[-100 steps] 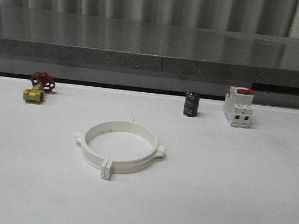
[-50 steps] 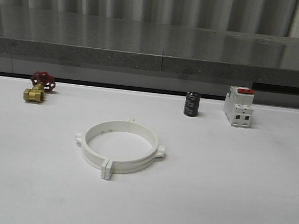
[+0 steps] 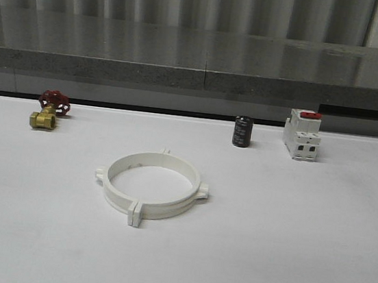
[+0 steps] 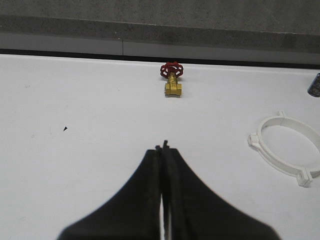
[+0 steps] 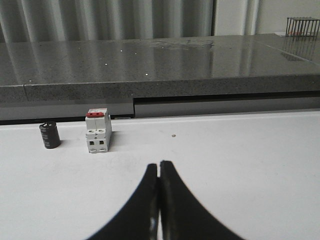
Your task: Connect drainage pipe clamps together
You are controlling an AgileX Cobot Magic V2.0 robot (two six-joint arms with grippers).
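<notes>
Clamps (image 3: 150, 184) lie joined as one white ring on the table (image 3: 286, 250), ahead and to the right of the left gripper (image 4: 163, 148), well apart from it. Its fingers are pressed together, holding nothing. Right gripper (image 5: 159, 165) is likewise closed and empty, the breaker (image 5: 98, 131) and black cylinder (image 5: 49, 135) ahead to its left. Whether the halves are fully latched looks unclear.

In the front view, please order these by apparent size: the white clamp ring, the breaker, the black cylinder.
1. white clamp ring, clearly largest, though nearest the camera
2. breaker
3. black cylinder, smallest
</notes>
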